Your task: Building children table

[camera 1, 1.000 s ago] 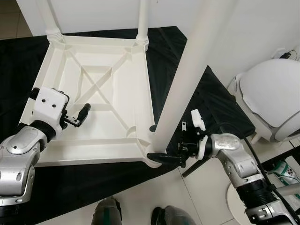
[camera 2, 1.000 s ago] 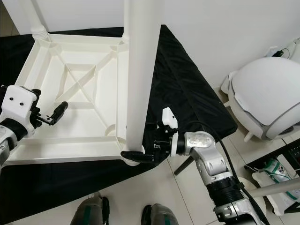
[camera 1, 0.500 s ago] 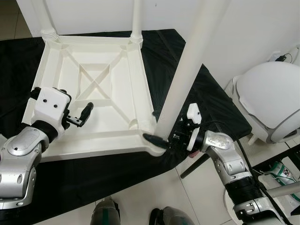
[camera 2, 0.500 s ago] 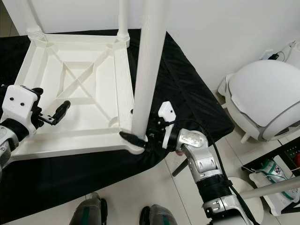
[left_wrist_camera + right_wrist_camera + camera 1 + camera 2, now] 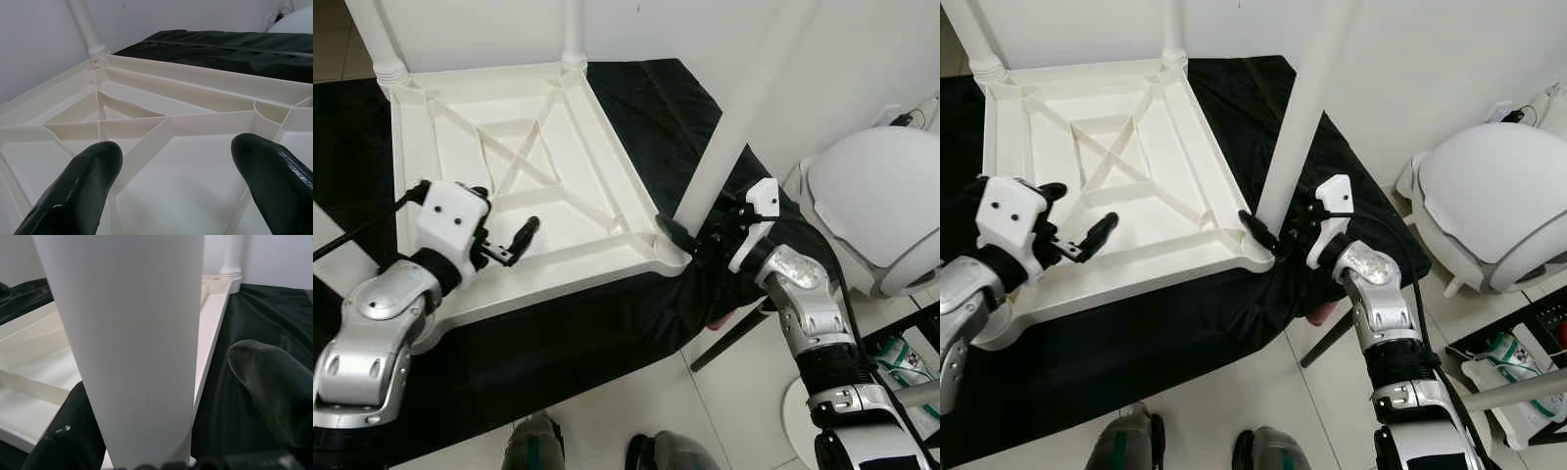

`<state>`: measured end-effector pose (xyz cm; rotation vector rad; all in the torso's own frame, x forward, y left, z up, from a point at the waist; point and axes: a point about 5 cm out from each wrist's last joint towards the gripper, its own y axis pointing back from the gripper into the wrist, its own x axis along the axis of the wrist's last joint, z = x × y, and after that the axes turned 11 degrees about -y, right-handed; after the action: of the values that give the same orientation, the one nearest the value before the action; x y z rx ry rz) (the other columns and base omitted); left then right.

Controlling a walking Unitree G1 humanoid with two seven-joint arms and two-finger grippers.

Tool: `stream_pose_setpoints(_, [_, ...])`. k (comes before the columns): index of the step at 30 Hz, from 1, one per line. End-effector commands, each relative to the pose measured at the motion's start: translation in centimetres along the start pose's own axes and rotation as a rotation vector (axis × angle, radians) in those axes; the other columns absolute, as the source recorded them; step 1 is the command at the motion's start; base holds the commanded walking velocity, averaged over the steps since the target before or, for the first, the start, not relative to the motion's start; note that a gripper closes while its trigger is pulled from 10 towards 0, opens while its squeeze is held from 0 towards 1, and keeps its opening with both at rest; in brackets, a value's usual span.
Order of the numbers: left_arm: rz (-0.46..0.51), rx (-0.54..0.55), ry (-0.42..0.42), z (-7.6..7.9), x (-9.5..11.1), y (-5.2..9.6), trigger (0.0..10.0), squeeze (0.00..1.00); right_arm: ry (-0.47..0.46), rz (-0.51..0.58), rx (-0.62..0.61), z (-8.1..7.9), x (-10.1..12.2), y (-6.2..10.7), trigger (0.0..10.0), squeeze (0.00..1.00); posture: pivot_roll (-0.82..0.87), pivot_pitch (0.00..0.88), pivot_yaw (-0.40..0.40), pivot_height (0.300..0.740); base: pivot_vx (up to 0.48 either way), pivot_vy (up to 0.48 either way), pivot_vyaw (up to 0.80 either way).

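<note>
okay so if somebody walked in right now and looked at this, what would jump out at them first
Most likely the white table top, lying upside down on a black cloth with its ribbed underside showing. Next, the tall white leg standing at the corner nearest the robot's right, with the right gripper at its base, one finger either side. The left gripper hovers open over the near edge.
</note>
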<state>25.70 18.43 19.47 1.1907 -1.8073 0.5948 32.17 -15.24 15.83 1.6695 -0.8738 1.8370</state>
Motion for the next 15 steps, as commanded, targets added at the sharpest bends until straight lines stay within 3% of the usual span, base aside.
stream_pose_setpoints(1, [0.024,-0.031,-0.007,0.5,0.3,-0.4,10.0,0.0,0.014,0.031,-0.183,2.8,0.8,0.9,10.0,0.0,0.06,0.073,-0.064,0.74,0.0,0.0,0.0])
stream_pose_setpoints(5, [0.049,-0.053,-0.003,1.0,0.8,-0.7,10.0,0.0,0.011,0.034,-0.257,3.6,0.8,1.0,10.0,0.0,0.06,0.077,-0.064,0.74,0.0,0.0,0.0])
stream_pose_setpoints(10, [0.101,-0.091,0.002,1.9,1.8,-1.0,10.0,0.0,-0.012,0.069,-0.244,3.2,1.0,0.9,10.0,0.0,0.05,0.082,-0.059,0.74,0.0,0.0,0.0])
stream_pose_setpoints(15, [0.136,-0.148,0.021,2.6,2.4,-0.6,10.0,0.0,-0.016,0.066,-0.319,4.0,0.7,1.2,10.0,0.0,0.06,0.088,-0.054,0.74,0.0,0.0,0.0])
